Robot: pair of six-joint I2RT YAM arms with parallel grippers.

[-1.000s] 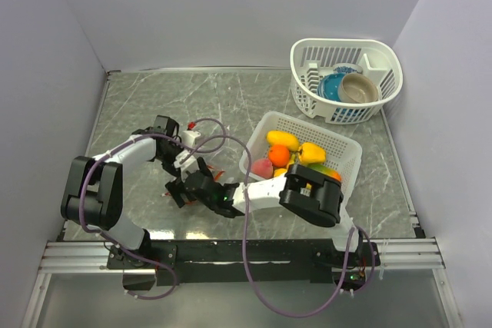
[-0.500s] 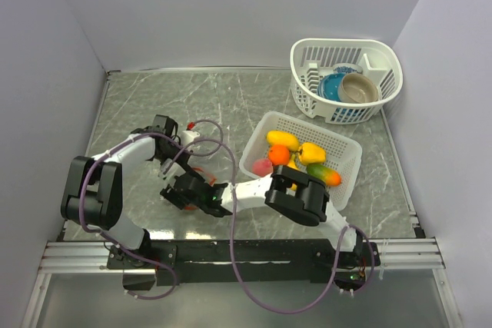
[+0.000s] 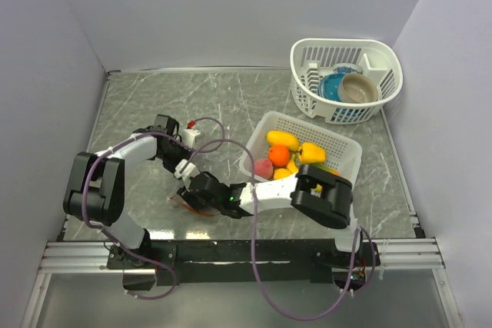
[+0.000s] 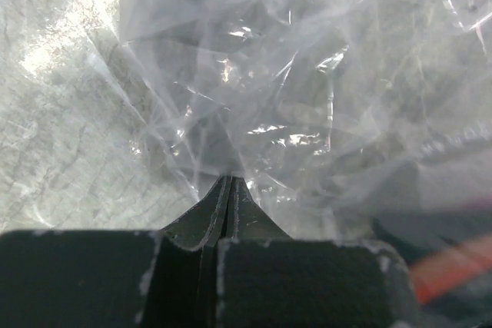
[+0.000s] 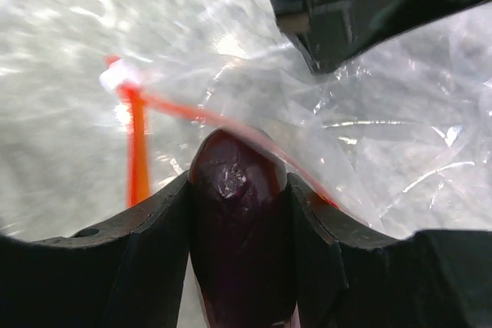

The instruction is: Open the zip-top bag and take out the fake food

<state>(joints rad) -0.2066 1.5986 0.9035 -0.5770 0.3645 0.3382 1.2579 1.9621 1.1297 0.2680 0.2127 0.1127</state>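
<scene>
The zip-top bag [image 4: 292,74] is crumpled clear plastic lying on the table between my two grippers; its red-orange zip strip [image 5: 137,151] shows in the right wrist view. My left gripper [image 4: 228,180] is shut on a fold of the bag's plastic. My right gripper [image 5: 238,183] is shut on a dark purple piece of fake food [image 5: 237,220] at the bag's mouth, with the strip lying across its tip. In the top view the left gripper [image 3: 183,170] and right gripper [image 3: 194,198] sit close together at the near left. Other fake food [image 3: 283,140], yellow, orange and pink, lies in the mesh basket.
The white rectangular mesh basket [image 3: 344,146] stands right of centre. A round white basket [image 3: 384,55] at the back right holds a blue bowl [image 3: 332,87] and a tan bowl [image 3: 360,88]. Grey walls close in the left, back and right.
My right gripper has shifted a little to the right and nearer with the purple piece, and its elbow has swung right. The left gripper has stayed shut on the bag, barely moving.
</scene>
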